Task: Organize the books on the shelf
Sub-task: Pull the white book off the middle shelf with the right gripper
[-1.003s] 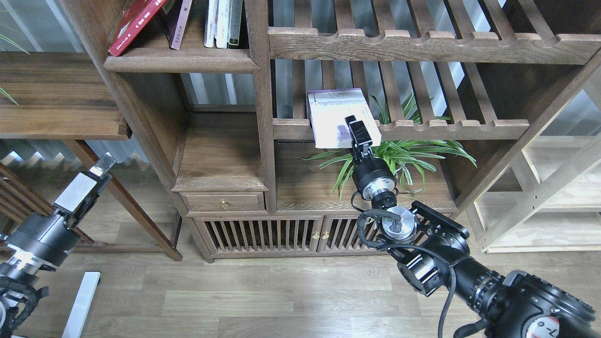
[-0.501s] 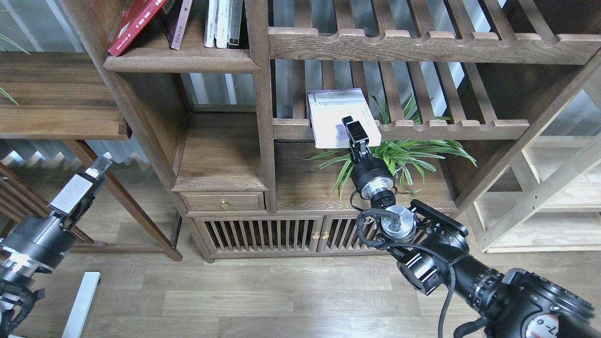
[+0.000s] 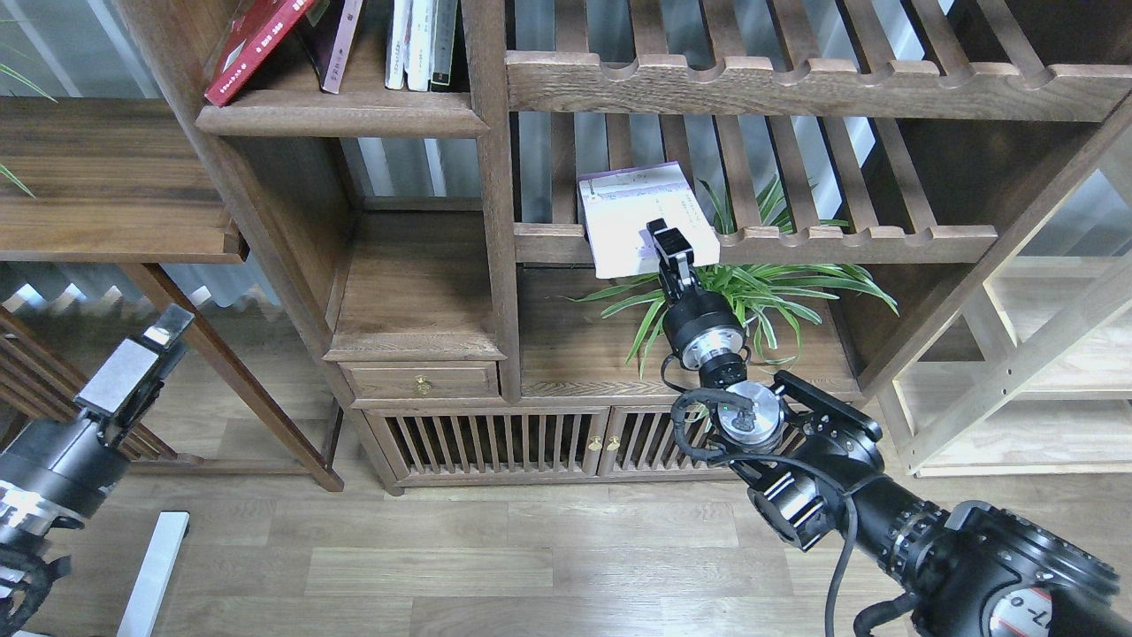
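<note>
My right gripper [image 3: 669,245] now pinches pale book [image 3: 638,217], barely shifted on slatted rack [image 3: 849,239]. Left gripper [image 3: 159,332] sinks lower, jaws unreadable. Plant [image 3: 778,287] beneath.

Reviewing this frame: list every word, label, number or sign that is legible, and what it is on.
"0-L", partly cut off: on the white-and-red sticker on the right arm's near joint.
Red book on the shelf: pale print along its cover, too small to read.
Pale white-lavender book at the right gripper: fine printed lines, too blurred to read.
Upright white-spined books: spine text illegible.
</note>
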Controlling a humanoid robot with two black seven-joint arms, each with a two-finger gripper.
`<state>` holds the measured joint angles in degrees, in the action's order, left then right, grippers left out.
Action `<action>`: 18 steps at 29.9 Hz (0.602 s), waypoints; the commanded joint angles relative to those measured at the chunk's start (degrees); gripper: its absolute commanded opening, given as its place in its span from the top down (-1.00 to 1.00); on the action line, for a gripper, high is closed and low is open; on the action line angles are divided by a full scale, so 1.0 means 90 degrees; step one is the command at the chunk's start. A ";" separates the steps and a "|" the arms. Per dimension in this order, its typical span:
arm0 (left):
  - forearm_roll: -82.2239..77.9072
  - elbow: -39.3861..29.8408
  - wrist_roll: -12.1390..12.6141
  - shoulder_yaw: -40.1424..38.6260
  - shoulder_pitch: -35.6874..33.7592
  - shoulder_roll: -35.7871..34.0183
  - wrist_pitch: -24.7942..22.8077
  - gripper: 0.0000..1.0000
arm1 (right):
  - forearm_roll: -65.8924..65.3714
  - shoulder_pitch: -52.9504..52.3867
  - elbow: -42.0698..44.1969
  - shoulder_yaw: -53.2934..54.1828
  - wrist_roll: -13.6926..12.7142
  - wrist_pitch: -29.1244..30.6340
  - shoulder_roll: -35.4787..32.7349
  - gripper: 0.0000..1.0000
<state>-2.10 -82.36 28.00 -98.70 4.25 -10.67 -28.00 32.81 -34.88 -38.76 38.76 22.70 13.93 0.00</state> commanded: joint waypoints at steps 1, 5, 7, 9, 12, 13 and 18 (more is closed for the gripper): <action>-0.0001 0.0001 0.0000 -0.0010 0.0007 0.0004 0.0000 -0.92 | -0.0013 -0.0001 0.0000 0.0000 0.0027 0.0034 0.0000 0.53; -0.0001 0.0001 0.0000 -0.0039 0.0026 -0.0006 0.0000 -0.92 | -0.0042 -0.0011 -0.0029 0.0000 0.0037 0.0073 0.0000 0.54; -0.0001 0.0001 0.0000 -0.0058 0.0046 -0.0006 0.0000 -0.92 | -0.0042 0.0037 -0.0068 0.0059 0.0056 0.0083 0.0000 0.54; -0.0001 0.0001 0.0000 -0.0058 0.0065 -0.0006 0.0000 -0.92 | -0.0052 0.0135 -0.0088 0.0108 0.0047 0.0131 0.0000 0.54; -0.0001 0.0001 0.0000 -0.0087 0.0143 -0.0015 0.0000 -0.92 | -0.0120 0.0427 -0.0243 0.0205 0.0027 0.0307 0.0000 0.61; -0.0001 0.0001 0.0000 -0.0117 0.0173 -0.0035 0.0000 -0.92 | -0.0198 0.0525 -0.0292 0.0244 0.0017 0.0375 0.0000 0.64; 0.0009 0.0001 0.0000 -0.0166 0.0260 -0.0055 0.0000 -0.92 | -0.0540 0.1052 -0.0614 0.0478 0.0007 0.0512 0.0000 0.68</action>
<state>-2.10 -82.35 28.00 -100.02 6.18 -11.13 -28.00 29.26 -27.97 -42.65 41.60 22.81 17.88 0.00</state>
